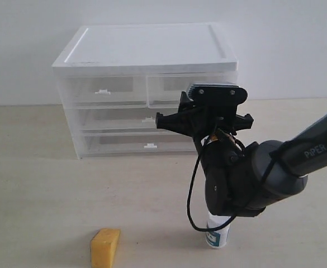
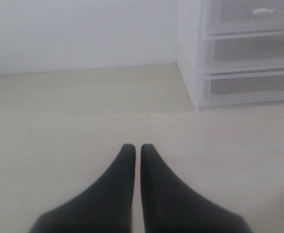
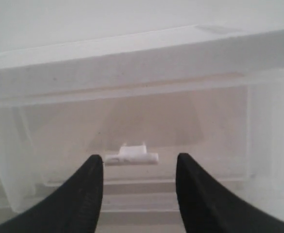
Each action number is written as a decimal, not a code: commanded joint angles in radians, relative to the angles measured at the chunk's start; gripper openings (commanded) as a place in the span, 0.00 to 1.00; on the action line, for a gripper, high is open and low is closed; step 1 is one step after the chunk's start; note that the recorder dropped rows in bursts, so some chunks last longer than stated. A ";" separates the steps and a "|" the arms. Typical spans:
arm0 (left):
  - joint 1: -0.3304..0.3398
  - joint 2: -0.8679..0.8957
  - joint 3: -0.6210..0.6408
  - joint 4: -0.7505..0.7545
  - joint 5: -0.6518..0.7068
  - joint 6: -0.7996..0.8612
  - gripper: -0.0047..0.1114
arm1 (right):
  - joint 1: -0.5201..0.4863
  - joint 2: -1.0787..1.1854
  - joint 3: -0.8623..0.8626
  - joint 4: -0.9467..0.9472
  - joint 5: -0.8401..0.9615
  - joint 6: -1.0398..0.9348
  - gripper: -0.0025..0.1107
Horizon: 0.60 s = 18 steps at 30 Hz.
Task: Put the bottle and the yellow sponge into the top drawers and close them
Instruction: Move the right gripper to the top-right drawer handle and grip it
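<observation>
Cabinet (image 1: 146, 50): translucent plastic with a white top. It stands at the back of the table (image 1: 40, 184) against a pale wall.
Top drawers: two half-width drawers side by side under the top, the left one (image 1: 104, 89) and the right one (image 1: 166, 89). Both look pushed in, and each has a white tab handle.
Lower drawers: two full-width drawers (image 1: 118, 142) stacked below, both in.
Bottle (image 1: 217, 237): stands upright on the table in front of the cabinet, under the right arm (image 1: 264, 173). Only its lower part with the teal label shows, and nothing grips it.
Sponge (image 1: 105, 247): yellow wedge lying on the table at the near edge, left of the bottle and well apart from it. It is untouched.
Right gripper (image 3: 139, 157): raised level with the right top drawer and facing its front. The jaws are spread and empty. In the right wrist view the drawer's handle (image 3: 132, 156) lies between the two fingers (image 3: 91, 194); whether they touch it cannot be told.
Left gripper (image 2: 138, 150): jaws pressed together with nothing between them, high over bare table. In the left wrist view the cabinet's corner is ahead and to one side, well apart from the fingertips.
Left arm: outside the exterior view.
</observation>
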 commanded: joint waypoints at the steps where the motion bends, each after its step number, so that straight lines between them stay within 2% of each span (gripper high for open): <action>1: 0.003 -0.003 0.004 0.004 -0.010 0.004 0.08 | -0.009 0.008 -0.036 -0.048 0.039 -0.035 0.41; 18: 0.003 -0.003 0.004 0.004 -0.010 0.004 0.08 | -0.009 0.015 -0.048 -0.035 0.035 -0.095 0.40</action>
